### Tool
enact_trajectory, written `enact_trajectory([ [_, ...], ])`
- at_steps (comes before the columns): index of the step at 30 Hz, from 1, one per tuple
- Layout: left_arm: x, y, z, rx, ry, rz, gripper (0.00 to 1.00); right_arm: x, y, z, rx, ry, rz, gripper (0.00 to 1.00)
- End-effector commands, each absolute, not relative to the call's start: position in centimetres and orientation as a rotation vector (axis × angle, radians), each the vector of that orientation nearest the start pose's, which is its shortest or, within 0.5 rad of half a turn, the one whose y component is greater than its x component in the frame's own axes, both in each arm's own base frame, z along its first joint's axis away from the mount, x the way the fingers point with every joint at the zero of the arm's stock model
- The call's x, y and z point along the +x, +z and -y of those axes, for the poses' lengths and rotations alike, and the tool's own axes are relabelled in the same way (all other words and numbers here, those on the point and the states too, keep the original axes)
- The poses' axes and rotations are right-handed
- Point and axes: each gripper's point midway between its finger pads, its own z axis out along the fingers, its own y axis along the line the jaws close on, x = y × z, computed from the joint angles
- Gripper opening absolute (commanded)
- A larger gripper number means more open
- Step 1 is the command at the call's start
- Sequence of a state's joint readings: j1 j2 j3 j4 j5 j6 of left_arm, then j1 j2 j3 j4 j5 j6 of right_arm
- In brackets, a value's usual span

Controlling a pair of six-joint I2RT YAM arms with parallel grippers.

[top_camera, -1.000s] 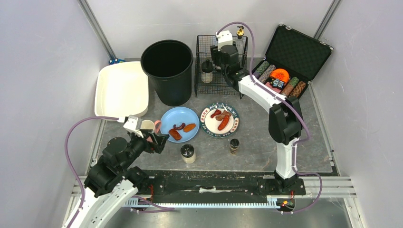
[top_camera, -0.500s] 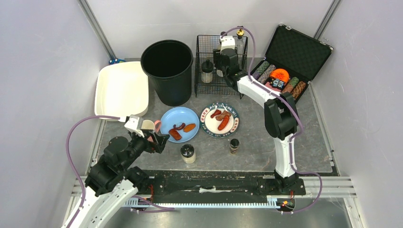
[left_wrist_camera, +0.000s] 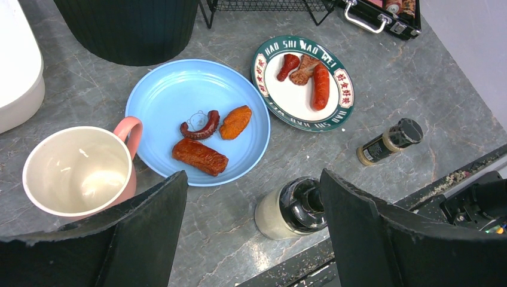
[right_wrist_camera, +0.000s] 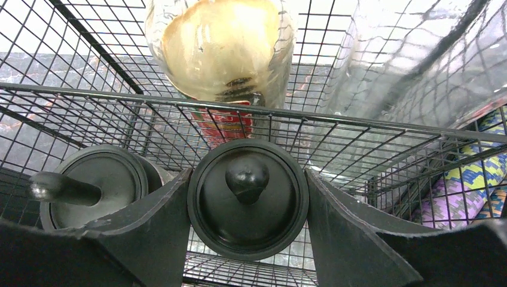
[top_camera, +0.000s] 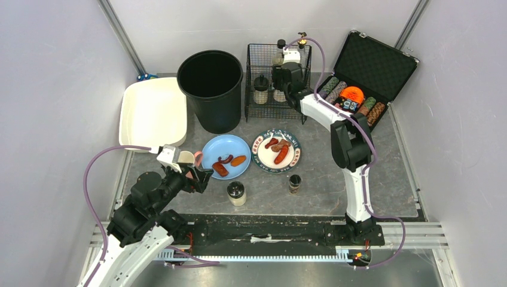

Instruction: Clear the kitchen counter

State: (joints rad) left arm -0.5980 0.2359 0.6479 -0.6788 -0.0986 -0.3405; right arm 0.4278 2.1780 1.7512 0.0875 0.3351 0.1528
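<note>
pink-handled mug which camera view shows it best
Left wrist: the mug shows its empty inside and pink handle close up. Top external shows it small, partly behind the left arm. Right wrist misses it.

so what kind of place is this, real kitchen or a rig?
Probably a lab cell dressed as a kitchen: the kitchen counter sits between blank white walls, the left arm and right arm are bolted to a black rail frame at its edge, and a blue plate of food looks staged.
</note>
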Motion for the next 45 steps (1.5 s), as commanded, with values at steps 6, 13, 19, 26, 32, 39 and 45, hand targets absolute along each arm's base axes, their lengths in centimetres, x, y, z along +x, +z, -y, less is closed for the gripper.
enact_trajectory([
  [6,16.6,23.0,10.9,0.211,-0.548,-1.838,0.87,61.8,19.6,-23.0,-0.028,0.166,-1.795,0.14],
  [13,16.6,22.9,10.8,0.21,-0.547,-1.838,0.87,61.5,19.8,-23.3,-0.037,0.185,-1.798,0.39],
  [19,16.6,23.0,10.8,0.209,-0.547,-1.837,0.87,60.6,20.7,-23.7,-0.056,0.218,-1.786,0.58],
  [26,16.6,23.0,10.8,0.21,-0.546,-1.834,0.87,59.3,23.2,-24.4,-0.083,0.232,-1.752,0.68],
  [32,16.6,23.1,10.7,0.207,-0.546,-1.83,0.87,58.1,25.3,-24.7,-0.089,0.223,-1.725,0.8],
  [39,16.5,23.1,10.7,0.207,-0.547,-1.828,0.87,55.6,28.2,-24.8,-0.108,0.227,-1.685,0.83],
  [45,16.5,23.1,10.6,0.205,-0.545,-1.825,0.87,51.5,29.9,-25.8,-0.188,0.3,-1.658,0.83],
])
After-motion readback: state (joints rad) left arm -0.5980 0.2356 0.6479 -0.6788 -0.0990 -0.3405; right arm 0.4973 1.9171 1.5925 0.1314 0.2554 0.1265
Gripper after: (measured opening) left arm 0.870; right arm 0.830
